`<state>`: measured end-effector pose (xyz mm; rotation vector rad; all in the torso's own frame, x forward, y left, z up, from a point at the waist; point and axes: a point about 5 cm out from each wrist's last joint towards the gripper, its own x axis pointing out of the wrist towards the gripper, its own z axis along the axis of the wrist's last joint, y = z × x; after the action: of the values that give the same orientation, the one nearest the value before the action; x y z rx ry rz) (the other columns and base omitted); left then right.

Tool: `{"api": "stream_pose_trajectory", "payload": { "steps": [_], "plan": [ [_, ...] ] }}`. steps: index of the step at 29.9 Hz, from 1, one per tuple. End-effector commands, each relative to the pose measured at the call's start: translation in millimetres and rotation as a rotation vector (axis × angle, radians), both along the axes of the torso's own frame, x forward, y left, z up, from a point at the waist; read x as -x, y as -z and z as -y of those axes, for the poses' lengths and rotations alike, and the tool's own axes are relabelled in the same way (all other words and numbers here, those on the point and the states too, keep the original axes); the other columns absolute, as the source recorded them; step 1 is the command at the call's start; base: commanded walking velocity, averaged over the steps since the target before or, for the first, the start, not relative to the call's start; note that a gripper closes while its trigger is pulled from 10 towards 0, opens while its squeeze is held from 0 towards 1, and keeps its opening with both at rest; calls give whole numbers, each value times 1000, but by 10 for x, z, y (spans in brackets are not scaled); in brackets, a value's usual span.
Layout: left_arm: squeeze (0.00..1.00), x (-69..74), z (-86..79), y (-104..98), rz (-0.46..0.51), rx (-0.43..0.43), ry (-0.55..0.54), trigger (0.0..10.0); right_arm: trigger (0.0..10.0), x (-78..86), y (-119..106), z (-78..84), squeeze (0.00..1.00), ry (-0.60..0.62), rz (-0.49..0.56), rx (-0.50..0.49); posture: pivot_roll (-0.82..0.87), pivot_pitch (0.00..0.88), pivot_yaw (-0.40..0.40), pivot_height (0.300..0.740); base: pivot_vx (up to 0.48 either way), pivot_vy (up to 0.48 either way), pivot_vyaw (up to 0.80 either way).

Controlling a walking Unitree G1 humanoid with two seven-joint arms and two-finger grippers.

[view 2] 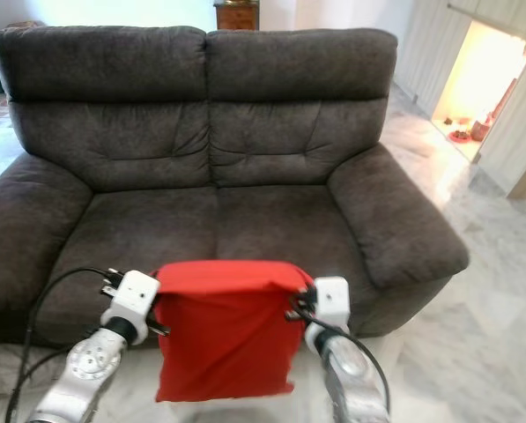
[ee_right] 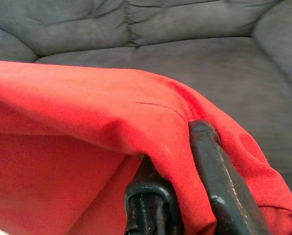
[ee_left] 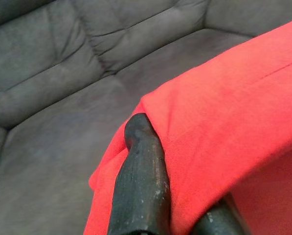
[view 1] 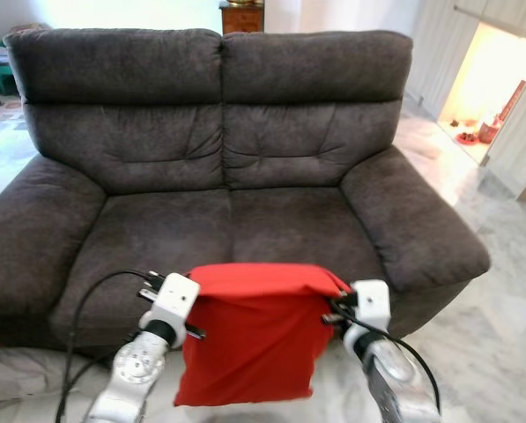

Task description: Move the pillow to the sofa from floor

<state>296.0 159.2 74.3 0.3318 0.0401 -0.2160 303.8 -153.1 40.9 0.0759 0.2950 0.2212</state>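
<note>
Marble floor (view 1: 500, 291) runs along the right of the scene, with a lit doorway (view 1: 492, 84) far right and a wooden cabinet (view 1: 241, 16) behind the seating. Facing the robot stands a dark grey two-seat sofa (view 1: 218, 159), its seat cushions bare.

Item under handling: a red pillow (view 1: 249, 339), suspended off the floor just in front of the sofa's near seat edge, between the two arms.

Handling assessment: the pillow hangs limp and folds over at its top edge, so it is judged soft, light and compliant, with no fragility. The fabric looks matte and is unlikely to slip. The top corners are the sound places to hold it; its lower part swings free and could snag on the seat front during transfer.

Left gripper (ee_left: 150, 186): clenched on the pillow's upper left corner. The left wrist view shows one black finger lying over the cloth, with fabric bunched around it.

Right gripper (ee_right: 185, 191): clenched on the upper right corner. The right wrist view shows red fabric pinched between its two fingers (ee_right: 216, 181), the cloth draping over both sides.

Both holds look secure, and the top edge is held roughly level.
</note>
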Motion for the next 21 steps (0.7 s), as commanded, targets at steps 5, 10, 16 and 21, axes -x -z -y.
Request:
{"api": "stream_pose_trajectory", "payload": {
  "steps": [5,10,16,21],
  "plan": [
    [0,-41,-189,-129,55,-7,-70,10000,10000,-105,-197,91,0,60,99,-19,122,0,1,740,0,-260,0],
    [0,-33,-187,-125,60,5,-78,10000,10000,-112,-204,86,0,55,103,-23,123,0,0,740,0,0,0],
    [0,-34,-200,-162,79,26,-92,10000,10000,-116,-209,58,0,40,107,-26,122,0,1,740,0,0,0],
    [0,-47,-225,-201,94,43,-98,10000,10000,-121,-222,40,0,31,116,-33,122,0,2,740,0,0,0]
  ]
}}
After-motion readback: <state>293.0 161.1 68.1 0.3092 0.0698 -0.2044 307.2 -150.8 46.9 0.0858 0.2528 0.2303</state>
